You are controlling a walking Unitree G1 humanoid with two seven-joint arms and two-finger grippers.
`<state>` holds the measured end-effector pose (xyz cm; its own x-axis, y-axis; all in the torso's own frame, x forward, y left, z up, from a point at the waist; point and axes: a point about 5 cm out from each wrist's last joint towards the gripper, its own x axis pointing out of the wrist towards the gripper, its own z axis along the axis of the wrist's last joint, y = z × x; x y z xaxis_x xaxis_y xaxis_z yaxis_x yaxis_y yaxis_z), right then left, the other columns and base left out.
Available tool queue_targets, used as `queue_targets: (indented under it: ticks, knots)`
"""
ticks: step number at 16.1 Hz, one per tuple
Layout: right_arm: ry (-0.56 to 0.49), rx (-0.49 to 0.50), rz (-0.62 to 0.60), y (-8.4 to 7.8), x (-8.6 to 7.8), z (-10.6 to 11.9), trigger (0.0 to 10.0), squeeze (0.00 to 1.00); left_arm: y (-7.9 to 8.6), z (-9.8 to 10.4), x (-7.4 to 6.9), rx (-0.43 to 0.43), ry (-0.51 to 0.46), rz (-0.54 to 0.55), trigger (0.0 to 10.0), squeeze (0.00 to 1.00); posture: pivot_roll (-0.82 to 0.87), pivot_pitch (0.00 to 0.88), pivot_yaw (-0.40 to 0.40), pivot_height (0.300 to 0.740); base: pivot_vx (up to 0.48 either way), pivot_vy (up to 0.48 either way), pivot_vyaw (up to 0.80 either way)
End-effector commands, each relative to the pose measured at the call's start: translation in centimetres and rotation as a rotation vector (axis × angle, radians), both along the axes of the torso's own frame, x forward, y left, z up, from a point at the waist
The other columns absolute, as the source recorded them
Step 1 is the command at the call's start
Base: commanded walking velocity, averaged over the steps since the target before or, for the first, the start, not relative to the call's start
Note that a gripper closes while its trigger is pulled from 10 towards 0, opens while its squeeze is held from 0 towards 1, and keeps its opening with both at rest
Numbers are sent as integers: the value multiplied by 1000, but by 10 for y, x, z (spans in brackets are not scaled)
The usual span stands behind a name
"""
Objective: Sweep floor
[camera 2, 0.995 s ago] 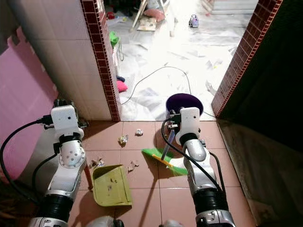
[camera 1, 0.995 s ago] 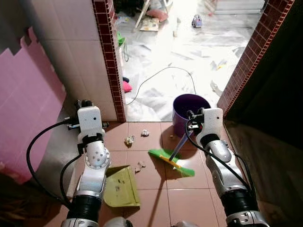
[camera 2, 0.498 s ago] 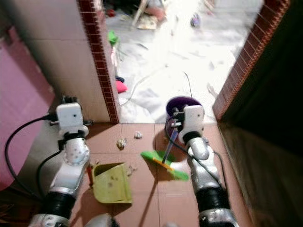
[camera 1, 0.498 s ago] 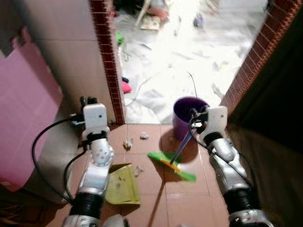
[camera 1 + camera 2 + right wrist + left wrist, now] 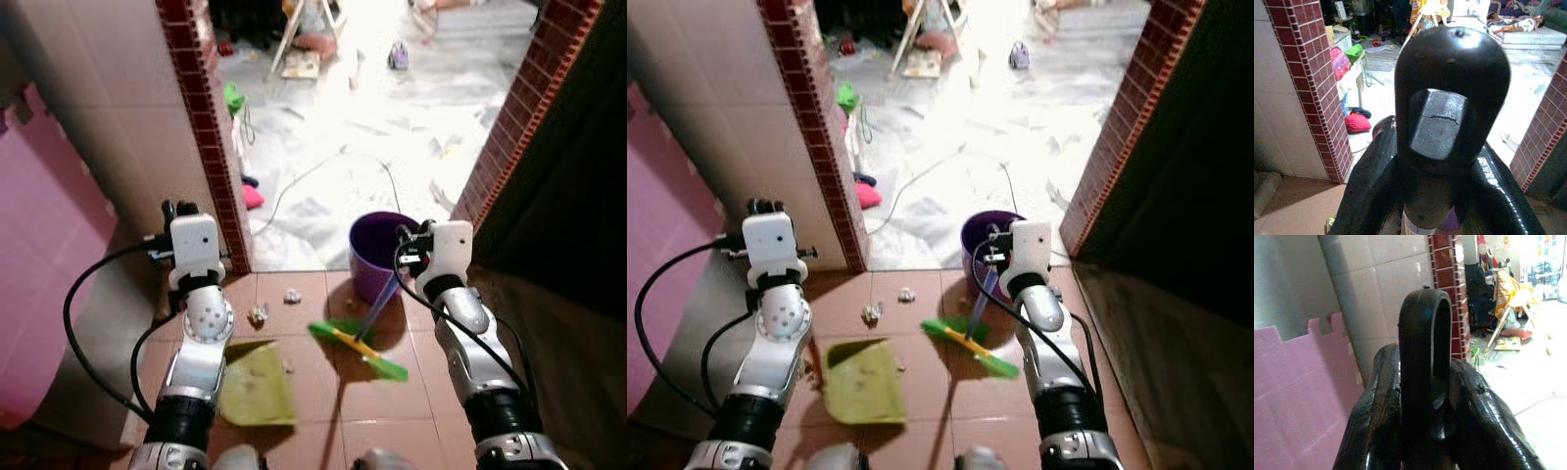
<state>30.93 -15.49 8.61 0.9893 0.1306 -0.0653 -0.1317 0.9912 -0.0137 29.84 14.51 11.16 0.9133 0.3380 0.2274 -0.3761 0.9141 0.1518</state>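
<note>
The broom [image 5: 359, 342] stands tilted on the terracotta tiles, its green bristle head with a yellow band lying low and slanting across the floor, its blue handle rising up towards the purple bucket [image 5: 380, 247] just behind it, and the black cap of that handle is clamped between the right gripper [image 5: 1449, 161] fingers. Beside it, well to the left, the yellow-green dustpan [image 5: 257, 383] lies flat on the tiles with its black looped handle clasped in the left gripper [image 5: 1425, 396]. Small crumpled scraps of litter [image 5: 259, 314] sit on the tiles between pan and doorway, near the broom head but apart from it.
</note>
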Motion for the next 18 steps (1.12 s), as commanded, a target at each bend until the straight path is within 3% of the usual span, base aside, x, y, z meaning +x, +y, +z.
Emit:
queue_targets:
  ticks: [1, 6, 12, 15, 18]
  knots:
    - [-18, 8, 15, 8, 3, 4, 10000, 0, 5, 13, 3, 59, -64, 12, 10000, 0, -102, 0, 21, 740, 0, 0, 0]
    - [-16, 3, 9, 3, -1, 6, 10000, 0, -4, 8, 3, 178, -74, -12, 10000, 0, -105, 0, -1, 740, 0, 0, 0]
    - [16, 83, -51, -2, -8, 17, 10000, 0, -17, 8, 20, 164, -68, -47, 10000, 0, -142, 8, -3, 740, 0, 0, 0]
    - [67, 180, -106, 0, -7, 27, 10000, 0, -25, -6, 26, 133, 2, -64, 10000, 0, -173, 39, 2, 740, 0, 0, 0]
    - [136, 213, -104, 3, -6, 35, 10000, 0, -30, -13, 32, 99, 45, -51, 10000, 0, -196, 37, -1, 740, 0, 0, 0]
